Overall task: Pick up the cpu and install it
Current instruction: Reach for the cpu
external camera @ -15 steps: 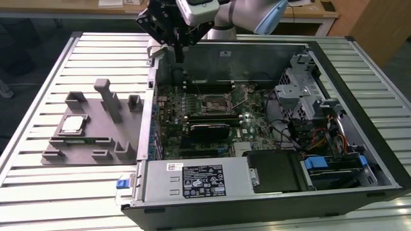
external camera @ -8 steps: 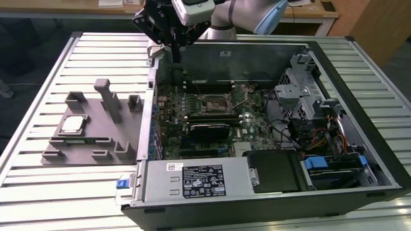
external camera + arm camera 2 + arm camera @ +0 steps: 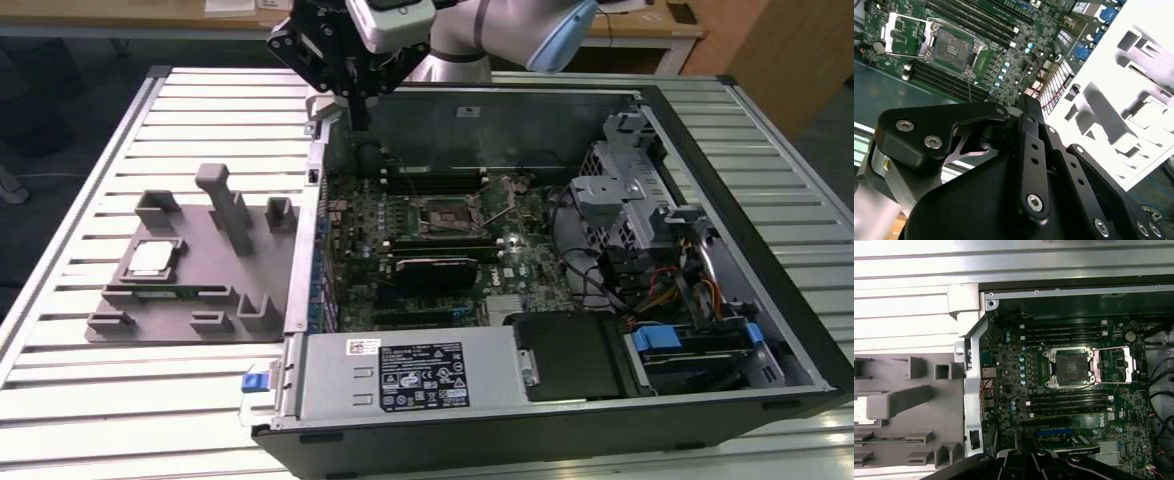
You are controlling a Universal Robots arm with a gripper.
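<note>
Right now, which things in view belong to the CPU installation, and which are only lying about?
Belong to the job: small square silvery-grey cpu, lying in the grey plastic holder; square metal-framed socket, frame open.
Just lying about: silver metal box with a label; black rectangular block; grey metal drive cage.

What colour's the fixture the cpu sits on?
Plain grey fixture, clearest in the exterior view.

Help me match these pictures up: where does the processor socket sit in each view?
Exterior view: socket to the exterior view's right of the grey tray.
First wrist view: socket between the memory slots.
Second wrist view: socket between the memory slots.
Shared landmark: grey tray.
</note>
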